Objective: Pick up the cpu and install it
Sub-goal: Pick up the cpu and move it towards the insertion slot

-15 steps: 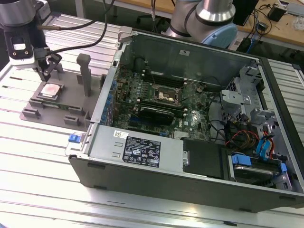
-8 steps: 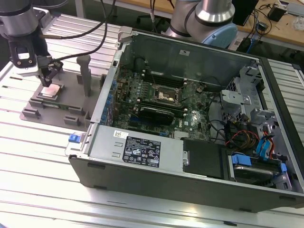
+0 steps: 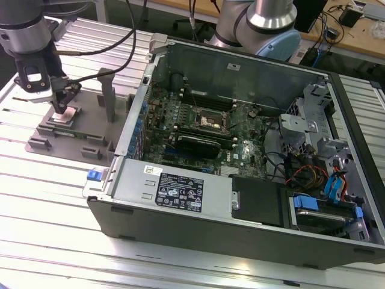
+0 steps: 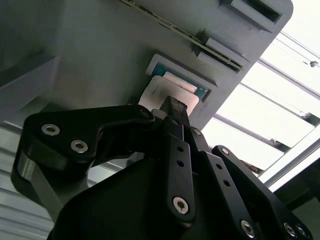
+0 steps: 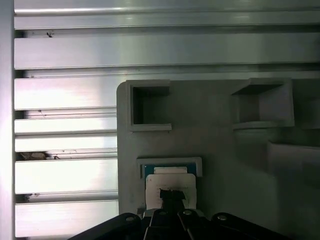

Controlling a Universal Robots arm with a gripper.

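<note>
In the exterior view, the gripper (image 3: 61,107) hangs over the grey holder plate (image 3: 90,142), which lies on the slatted table (image 3: 48,208). Its tip meets the cpu (image 3: 66,115) at the plate's end farthest from the open computer case (image 3: 174,194). That case stands just beside the plate, on the exterior view's right, with the motherboard socket (image 3: 212,121) bare inside it.

In the second wrist view, the fingers (image 4: 173,107) look drawn together into one narrow tip. It sits against the cpu's (image 4: 151,94) pale top, and the chip lies inside the rim of its recess (image 4: 202,91) in the holder plate (image 4: 90,60). Whether the chip is actually held I cannot tell.

In the first wrist view, the cpu (image 5: 155,186) sits at the recess (image 5: 170,161) near the plate's (image 5: 225,165) edge, partly under the tip.

The risks, as I judge them: such a small contact on a smooth plate could let the chip slip or tilt. A corner could also catch the recess rim. A skewed chip would then land badly in the socket.
</note>
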